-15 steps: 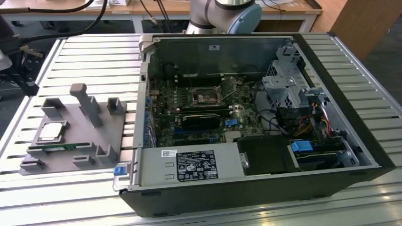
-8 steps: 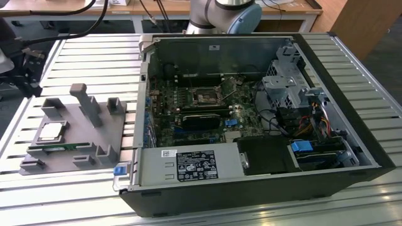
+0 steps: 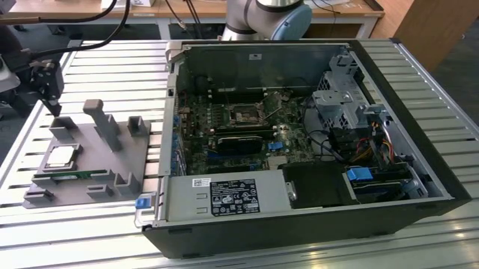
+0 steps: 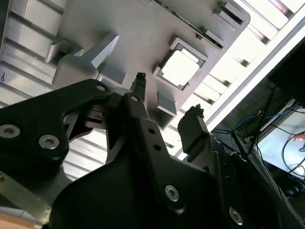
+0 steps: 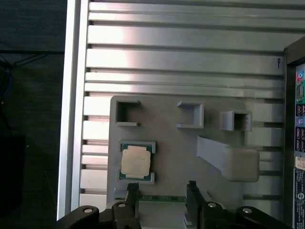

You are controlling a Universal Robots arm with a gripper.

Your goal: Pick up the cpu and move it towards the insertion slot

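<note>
the cpu lies in a pocket of the grey tray, at 8 o'clock from the slot in the exterior view. the gripper hangs at 12 o'clock from the cpu, fingers spread, holding nothing. the slot sits inside the open case.

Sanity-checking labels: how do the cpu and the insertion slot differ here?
The cpu is a pale, shiny square; the insertion slot is dark inside a metal frame. The cpu rests in the grey fixture; the insertion slot sits on the board inside the open case. Both are square and lie flat.
</note>
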